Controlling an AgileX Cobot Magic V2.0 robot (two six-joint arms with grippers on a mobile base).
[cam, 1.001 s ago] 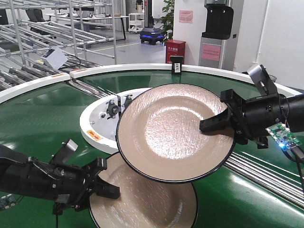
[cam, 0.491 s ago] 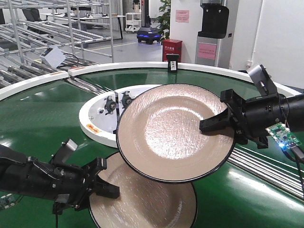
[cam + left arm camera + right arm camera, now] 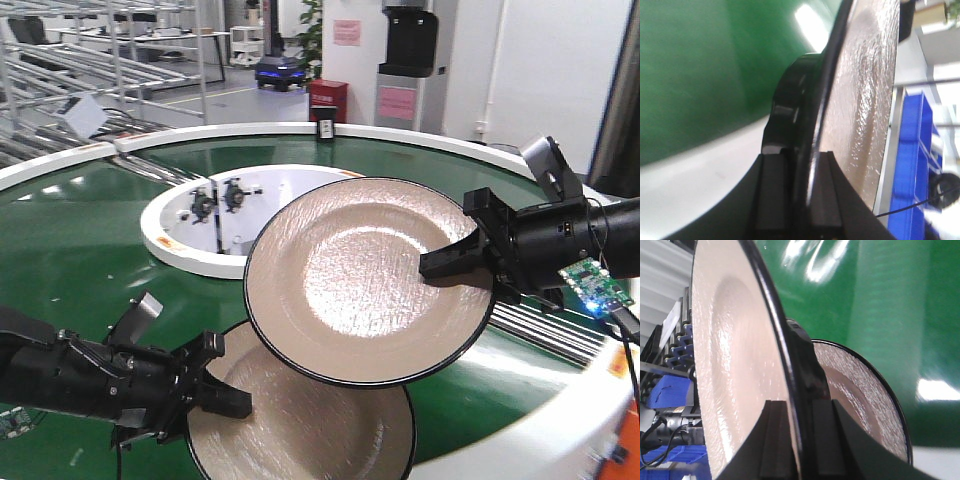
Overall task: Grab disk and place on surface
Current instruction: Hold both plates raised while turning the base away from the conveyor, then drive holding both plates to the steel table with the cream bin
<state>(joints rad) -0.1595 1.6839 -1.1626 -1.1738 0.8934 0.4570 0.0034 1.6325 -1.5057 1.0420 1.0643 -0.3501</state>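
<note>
Two beige disks with black rims are held in the air over the green belt. The upper disk [image 3: 360, 280] is tilted toward the camera, and my right gripper [image 3: 445, 262] is shut on its right rim. In the right wrist view that disk [image 3: 730, 370] runs edge-on between the right gripper [image 3: 801, 440] pads. The lower disk [image 3: 300, 430] lies flatter at the bottom, partly under the upper one, with my left gripper [image 3: 225, 395] shut on its left rim. The left wrist view has its rim [image 3: 865, 100] clamped in the left gripper [image 3: 802, 200]. The surface is in view.
A green conveyor belt [image 3: 80, 230] rings a white island [image 3: 165, 245] carrying small black parts. Metal rollers [image 3: 540, 325] and a white outer rim [image 3: 520, 440] lie at the right. Racks, a red box [image 3: 328, 98] and a blue-lit cart [image 3: 275, 72] stand behind.
The background has slid left across the view, and a white outer rim has come in at the lower right. Both arms and disks keep their places in the frame.
</note>
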